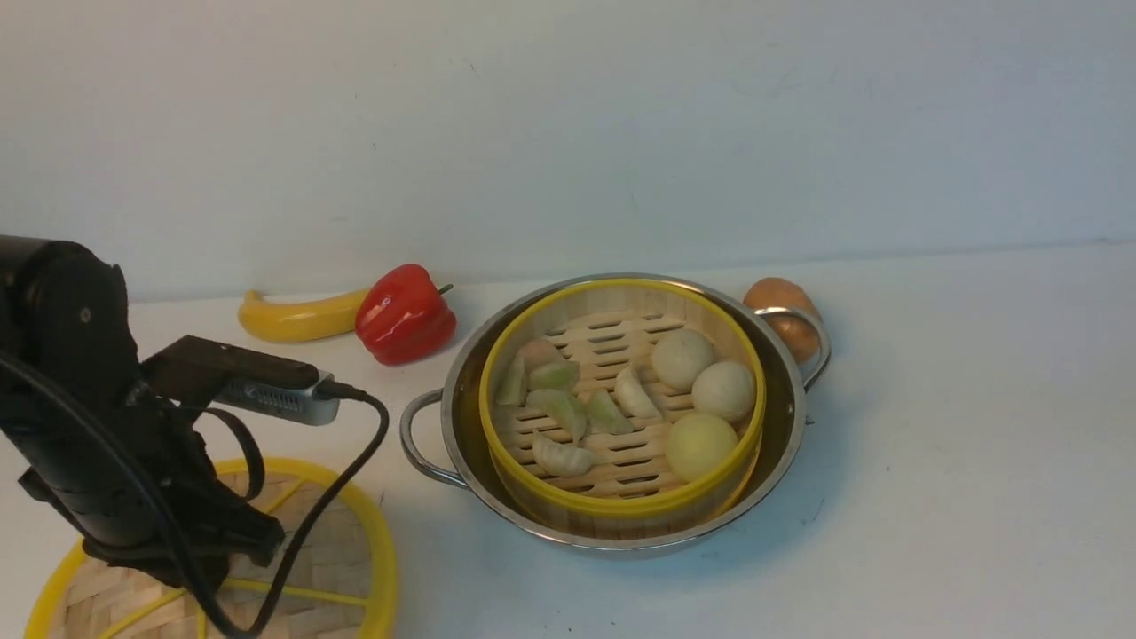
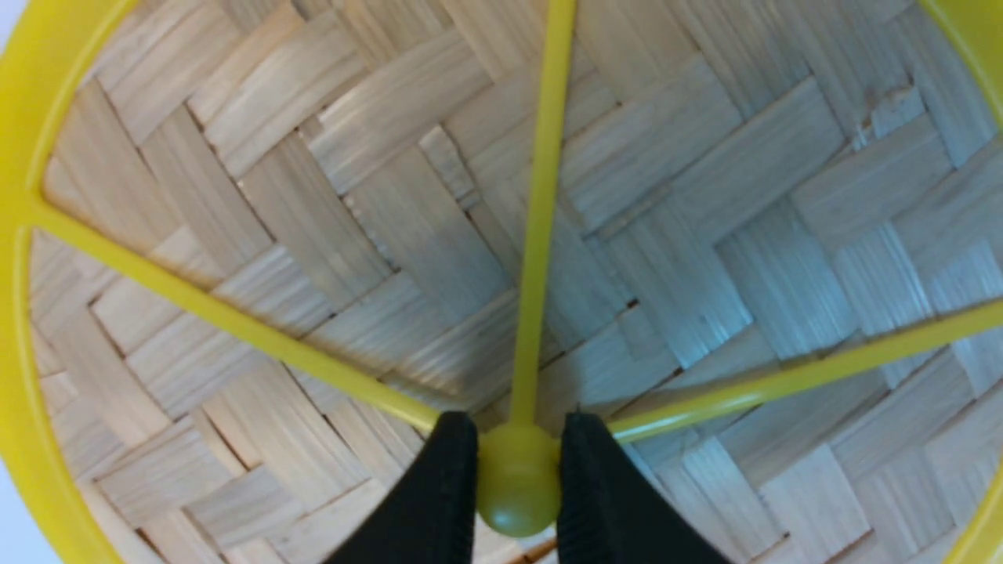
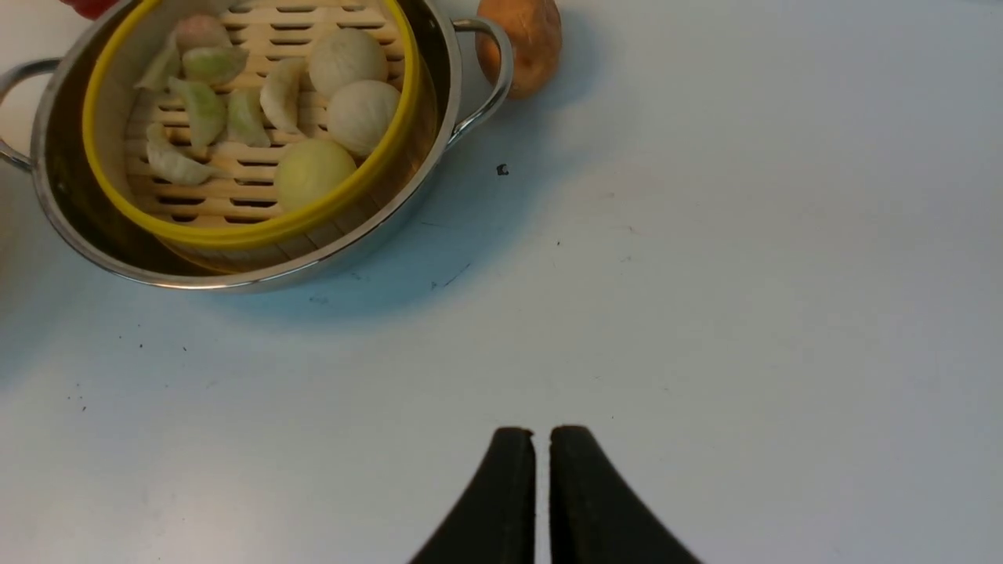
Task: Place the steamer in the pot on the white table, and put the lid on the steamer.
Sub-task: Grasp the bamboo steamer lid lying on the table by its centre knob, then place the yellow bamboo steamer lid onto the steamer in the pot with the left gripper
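The steamer (image 1: pixel 621 508) sits inside the steel pot (image 1: pixel 785 417) on the white table (image 1: pixel 976 461), holding dumplings and round buns. The lid (image 1: pixel 351 550) is being lifted off the table's near left. My left arm (image 1: pixel 106 444) stands over it and hides the fingers in the front view. In the left wrist view my left gripper (image 2: pixel 519 429) is shut on the lid's yellow central hub (image 2: pixel 517 489), one black finger on each side. My right gripper (image 3: pixel 541 439) hovers over bare table to the right of the pot (image 3: pixel 70 211) and steamer (image 3: pixel 258 231), shut with nothing between the fingers.
A yellow banana (image 1: pixel 297 318) and a red pepper (image 1: pixel 404 312) lie behind the pot on the left. A brown potato (image 1: pixel 781 302) rests against the pot's far right handle (image 1: pixel 821 342). The near left handle (image 1: pixel 413 439) points toward the lid.
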You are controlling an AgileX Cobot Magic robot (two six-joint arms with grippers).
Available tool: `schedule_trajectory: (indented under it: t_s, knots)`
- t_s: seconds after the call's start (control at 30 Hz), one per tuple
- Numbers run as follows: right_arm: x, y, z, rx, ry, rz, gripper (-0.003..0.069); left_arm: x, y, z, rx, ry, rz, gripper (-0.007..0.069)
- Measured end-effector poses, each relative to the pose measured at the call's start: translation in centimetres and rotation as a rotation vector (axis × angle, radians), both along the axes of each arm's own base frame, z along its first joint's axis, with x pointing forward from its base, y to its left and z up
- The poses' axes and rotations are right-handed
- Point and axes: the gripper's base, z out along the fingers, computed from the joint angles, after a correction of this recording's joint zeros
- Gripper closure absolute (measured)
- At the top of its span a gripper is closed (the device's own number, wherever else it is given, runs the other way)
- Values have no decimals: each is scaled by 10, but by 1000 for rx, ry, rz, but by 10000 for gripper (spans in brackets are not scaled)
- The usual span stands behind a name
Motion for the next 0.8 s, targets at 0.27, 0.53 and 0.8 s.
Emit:
schedule_trajectory:
  t_s: [0.27,0.53,0.8]
  knots:
    - [0,0,0,0,0,0,603,13,-12,63,-134,-127,9,502]
    - [0,0,0,3,1,1,601,45,-45,86,-239,-195,-91,502]
    - [-1,2,0,26,10,12,600,86,-106,83,-250,-225,-244,502]
